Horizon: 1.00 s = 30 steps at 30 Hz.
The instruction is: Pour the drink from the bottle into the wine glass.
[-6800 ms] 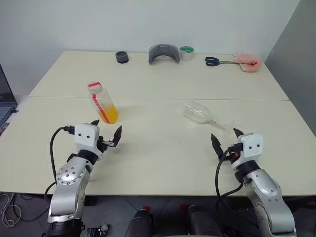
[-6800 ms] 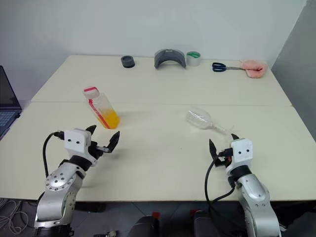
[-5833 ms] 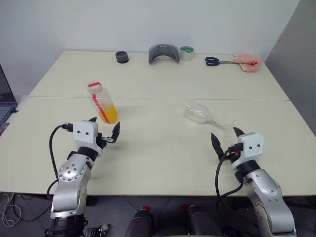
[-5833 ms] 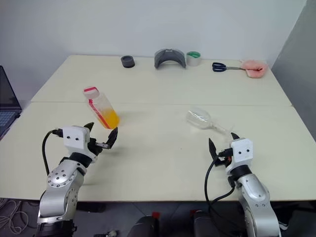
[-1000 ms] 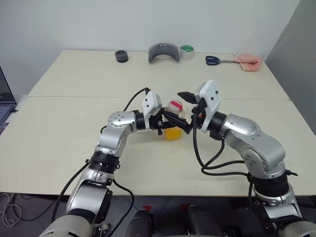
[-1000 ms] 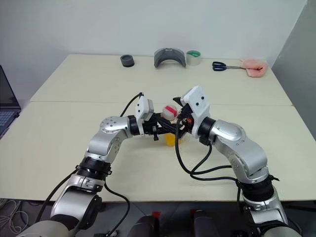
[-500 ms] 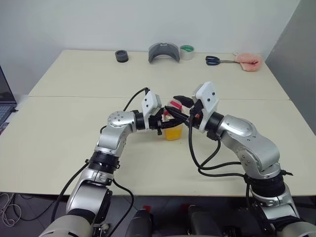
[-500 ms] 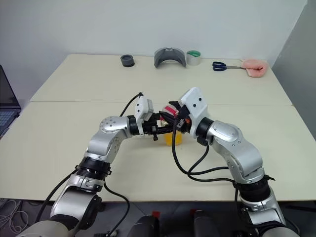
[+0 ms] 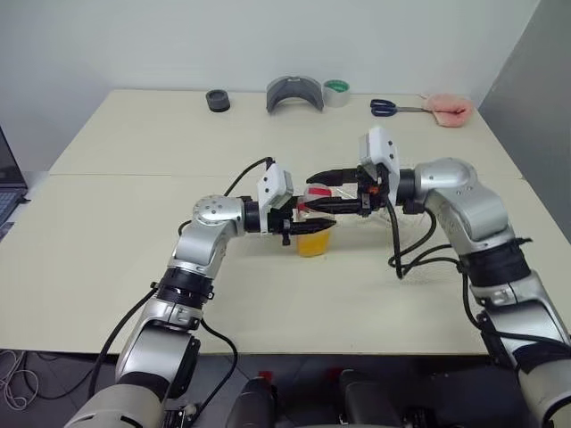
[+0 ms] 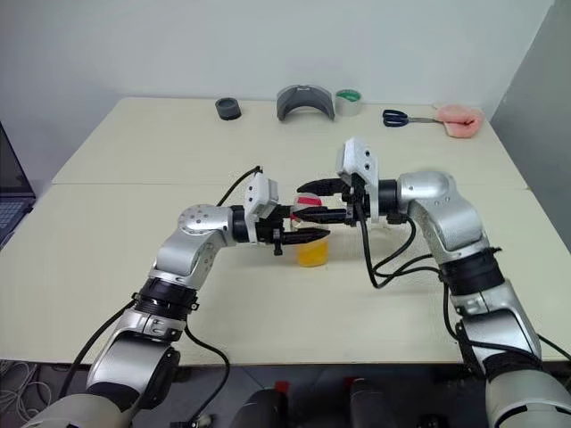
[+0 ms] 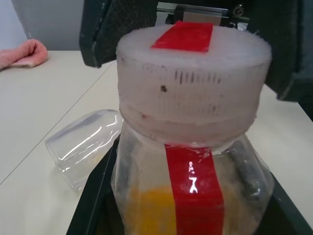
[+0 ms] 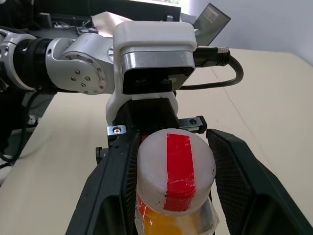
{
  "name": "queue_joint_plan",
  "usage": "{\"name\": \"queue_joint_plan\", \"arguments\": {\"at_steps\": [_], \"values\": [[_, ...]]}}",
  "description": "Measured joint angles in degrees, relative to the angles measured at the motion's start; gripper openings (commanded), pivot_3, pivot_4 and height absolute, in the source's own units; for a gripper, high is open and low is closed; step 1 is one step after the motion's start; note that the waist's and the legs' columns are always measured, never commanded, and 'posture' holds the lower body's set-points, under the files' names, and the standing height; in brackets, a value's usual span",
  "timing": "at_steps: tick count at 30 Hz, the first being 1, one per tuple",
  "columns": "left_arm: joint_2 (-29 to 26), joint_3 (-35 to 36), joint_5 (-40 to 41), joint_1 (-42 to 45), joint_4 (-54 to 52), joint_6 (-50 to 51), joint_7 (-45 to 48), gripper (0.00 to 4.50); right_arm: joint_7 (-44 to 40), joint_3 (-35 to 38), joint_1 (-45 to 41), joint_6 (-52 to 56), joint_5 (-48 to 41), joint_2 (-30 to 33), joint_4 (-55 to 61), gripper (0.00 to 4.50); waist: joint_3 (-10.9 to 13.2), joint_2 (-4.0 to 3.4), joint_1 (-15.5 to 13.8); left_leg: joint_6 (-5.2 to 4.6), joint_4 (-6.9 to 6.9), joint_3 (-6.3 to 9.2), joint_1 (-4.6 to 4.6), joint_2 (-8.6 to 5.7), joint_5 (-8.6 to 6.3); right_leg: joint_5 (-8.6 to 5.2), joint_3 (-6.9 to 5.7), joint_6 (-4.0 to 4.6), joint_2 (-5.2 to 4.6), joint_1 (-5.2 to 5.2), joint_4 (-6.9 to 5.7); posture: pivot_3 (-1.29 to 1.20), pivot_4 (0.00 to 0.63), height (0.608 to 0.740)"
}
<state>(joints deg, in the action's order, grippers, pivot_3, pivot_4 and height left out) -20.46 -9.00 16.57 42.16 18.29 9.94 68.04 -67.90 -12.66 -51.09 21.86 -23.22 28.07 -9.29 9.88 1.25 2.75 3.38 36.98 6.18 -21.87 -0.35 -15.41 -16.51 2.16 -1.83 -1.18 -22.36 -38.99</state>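
The bottle (image 9: 312, 237) stands upright above the table's middle, with the orange drink (image 9: 311, 246) filling its lower part. My left gripper (image 9: 309, 223) reaches in level from the left and is shut on the bottle's body. My right gripper (image 9: 321, 191) comes in level from the right, its two fingers pressed on either side of the pale cap (image 12: 175, 166) with the red strip. The wine glass (image 11: 84, 145) lies on its side on the table just behind the bottle, mostly hidden by my right hand in the head views.
Along the far edge lie a dark round object (image 9: 216, 100), a grey curved piece (image 9: 294, 94), a tape roll (image 9: 336, 93), scissors (image 9: 385, 109) and a pink cloth (image 9: 449, 109). A laptop (image 9: 4, 183) sits off the table's left edge.
My right gripper went from open beside the wine glass to closed around the cap. Its wrist turned level and the right elbow swung out to the right. The left gripper brought the bottle to the table's middle.
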Motion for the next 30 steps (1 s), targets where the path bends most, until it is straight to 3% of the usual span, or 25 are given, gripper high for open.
{"name": "queue_joint_plan", "arguments": {"at_steps": [6,11,14,19,23,30], "values": [[-0.04,1.05,1.08,-0.24,-1.4,1.29,-1.05,1.8,8.04,5.72,4.94,6.15,-2.34,0.02,7.45,4.5,0.01,0.0,-0.56,0.01,0.04,0.08,-0.09,0.01,0.0,0.0,-0.01,0.0,-0.09,-0.05,-0.03,0.0,0.15,0.74],[0.19,1.93,1.64,-0.64,-2.26,3.15,-1.13,1.8,15.53,14.45,12.39,16.77,-10.77,2.56,24.03,4.5,0.02,-0.03,-0.94,0.0,0.03,0.08,-0.12,-0.01,0.0,0.0,-0.02,0.0,-0.1,-0.04,-0.01,0.0,0.15,0.74],[0.42,2.04,2.39,-0.65,-2.3,3.87,-0.96,1.8,21.2,15.33,16.76,18.65,-10.85,2.24,30.97,4.5,0.03,-0.03,-0.88,0.0,0.03,0.04,-0.08,-0.04,0.0,0.0,0.0,-0.02,-0.04,-0.03,-0.03,0.0,0.15,0.74],[0.97,1.51,2.51,-0.25,-2.28,4.63,0.16,1.8,37.55,8.84,18.58,20.24,-3.06,-6.33,37.04,4.5,0.03,-0.05,0.16,0.01,0.0,0.02,0.0,0.05,0.01,0.0,0.05,-0.02,0.09,-0.06,-0.12,0.0,0.15,0.74],[1.01,1.44,2.45,0.43,-1.76,4.63,1.05,1.8,43.21,4.55,18.52,20.26,1.27,-9.54,37.24,4.5,0.04,-0.05,0.12,0.02,0.03,0.01,-0.05,-0.02,0.01,0.0,0.06,-0.02,0.01,-0.06,-0.08,0.0,0.15,0.74],[1.13,1.43,2.35,2.27,-0.1,4.62,1.42,1.8,49.45,3.17,18.55,20.95,4.95,-13.62,37.27,4.5,0.04,-0.05,0.08,0.01,0.02,0.03,-0.05,-0.02,0.01,0.0,0.04,-0.01,0.01,-0.06,-0.07,0.0,0.15,0.74]]}}
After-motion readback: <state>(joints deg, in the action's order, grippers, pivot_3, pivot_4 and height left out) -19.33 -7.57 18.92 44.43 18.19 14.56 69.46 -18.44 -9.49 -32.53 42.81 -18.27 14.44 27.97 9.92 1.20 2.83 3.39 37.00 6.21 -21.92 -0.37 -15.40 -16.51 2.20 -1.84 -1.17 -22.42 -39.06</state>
